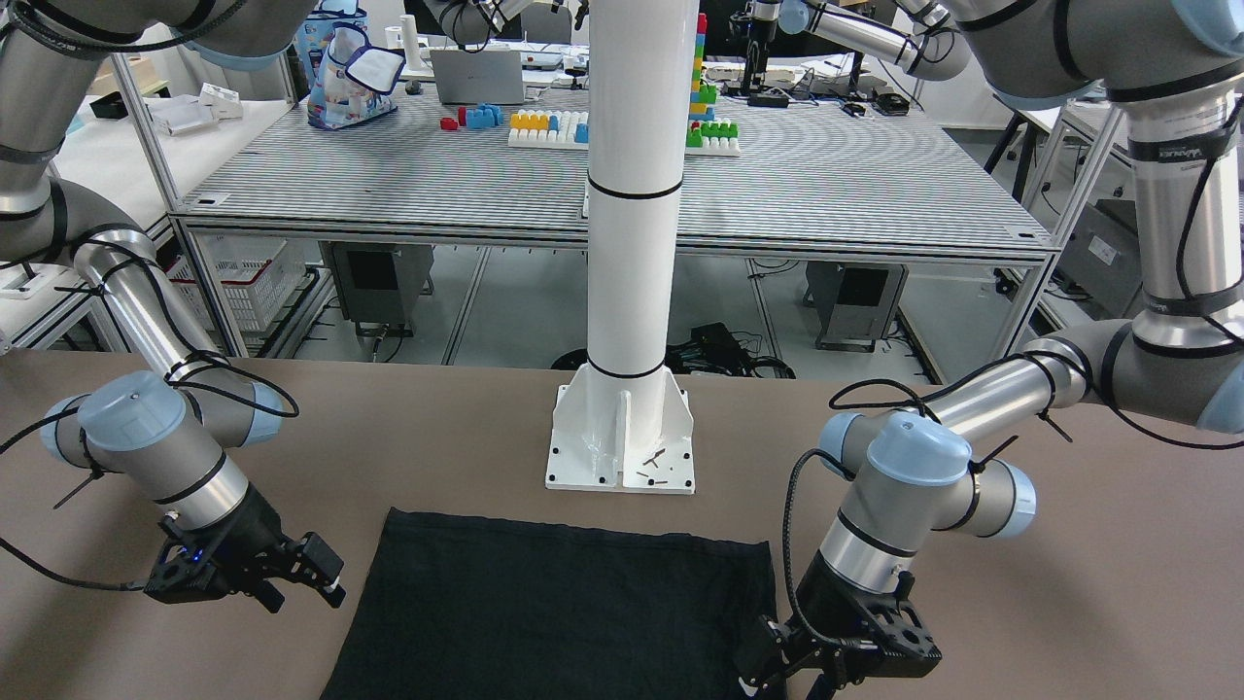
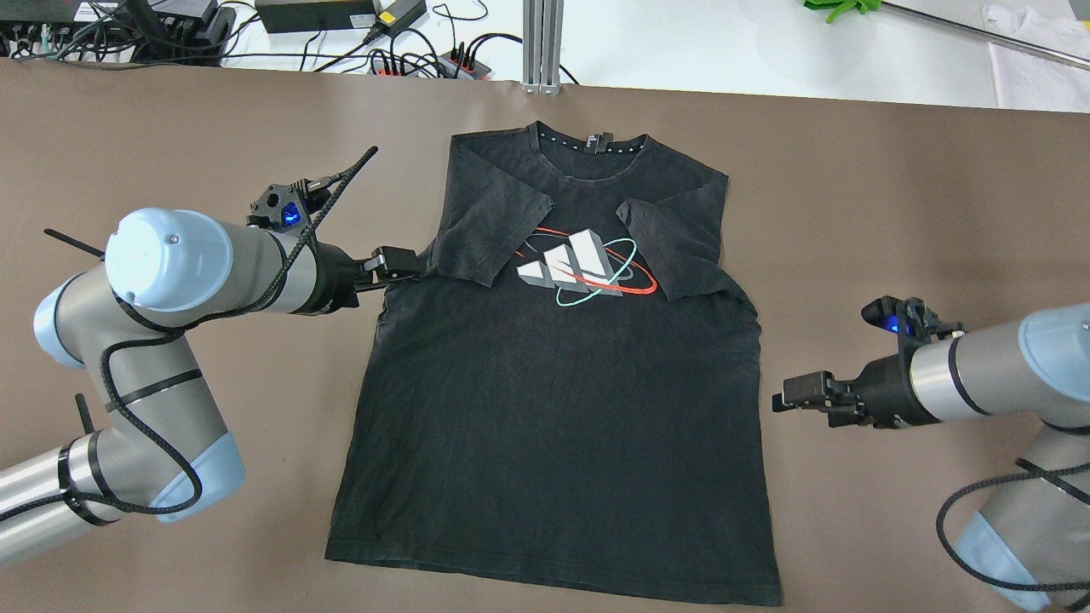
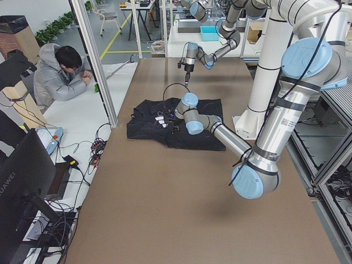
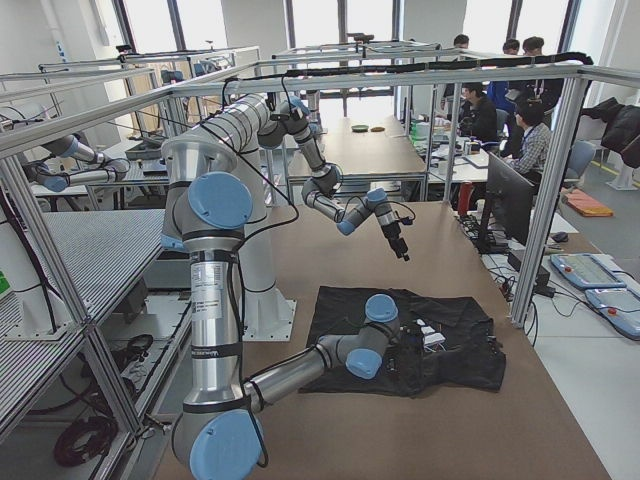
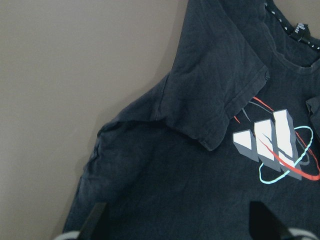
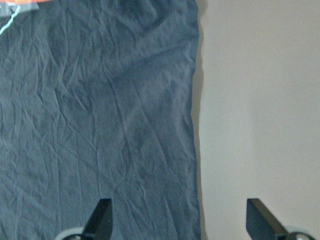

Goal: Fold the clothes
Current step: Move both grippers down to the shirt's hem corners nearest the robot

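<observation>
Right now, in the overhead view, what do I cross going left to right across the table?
left arm → left gripper, at the shirt's edge → black T-shirt → right gripper, off the shirt → right arm

- Garment: one black T-shirt (image 2: 553, 409), on one brown bench (image 2: 170, 128).
- Sleeves: two, left sleeve (image 2: 490, 230) and right sleeve (image 2: 673, 247).
- Printed logo (image 2: 588, 268): one.
- Robot arms: two, left arm (image 2: 170, 281) and right arm (image 2: 979, 366).
- Grippers: two, left gripper (image 2: 400, 262) and right gripper (image 2: 792, 396).
- White pole (image 1: 632, 194): one, on one base plate (image 1: 622, 457).
- Laptop (image 1: 478, 76): one, on the striped table (image 1: 389, 185) behind.
- People: one seated person (image 3: 58, 77) in the left side view; several more in the right side view, count unclear.
</observation>
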### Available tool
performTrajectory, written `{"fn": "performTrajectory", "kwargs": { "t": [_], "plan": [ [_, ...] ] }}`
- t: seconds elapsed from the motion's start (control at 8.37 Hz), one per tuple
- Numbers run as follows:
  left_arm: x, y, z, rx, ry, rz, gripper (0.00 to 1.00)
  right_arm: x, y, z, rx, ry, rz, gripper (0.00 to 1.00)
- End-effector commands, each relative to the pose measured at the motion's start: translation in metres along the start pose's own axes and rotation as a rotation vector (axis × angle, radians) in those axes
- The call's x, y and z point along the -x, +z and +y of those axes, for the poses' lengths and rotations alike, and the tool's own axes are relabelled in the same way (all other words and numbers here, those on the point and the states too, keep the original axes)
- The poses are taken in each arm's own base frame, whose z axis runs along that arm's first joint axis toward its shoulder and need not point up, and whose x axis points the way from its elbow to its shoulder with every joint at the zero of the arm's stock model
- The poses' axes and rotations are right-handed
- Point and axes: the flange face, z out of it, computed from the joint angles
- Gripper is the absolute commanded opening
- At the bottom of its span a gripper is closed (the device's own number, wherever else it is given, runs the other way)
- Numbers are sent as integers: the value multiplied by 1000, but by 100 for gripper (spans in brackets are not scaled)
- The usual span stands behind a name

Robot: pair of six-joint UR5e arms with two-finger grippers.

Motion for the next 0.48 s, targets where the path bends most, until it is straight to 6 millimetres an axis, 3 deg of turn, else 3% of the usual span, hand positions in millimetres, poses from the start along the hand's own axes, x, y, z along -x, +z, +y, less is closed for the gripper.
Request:
{"fn": "performTrajectory", "kwargs": {
  "t": [0.0,0.12,0.36],
  "plan": [
    [-13,-19,25,17,-5,-22,100,-23,20,66,102,-2,-68,94],
    [-14,-18,32,34,0,-20,100,-16,35,87,145,-28,-68,94],
    [-16,-16,42,41,8,-18,100,-13,51,108,184,-45,-57,94]
  ]
}}
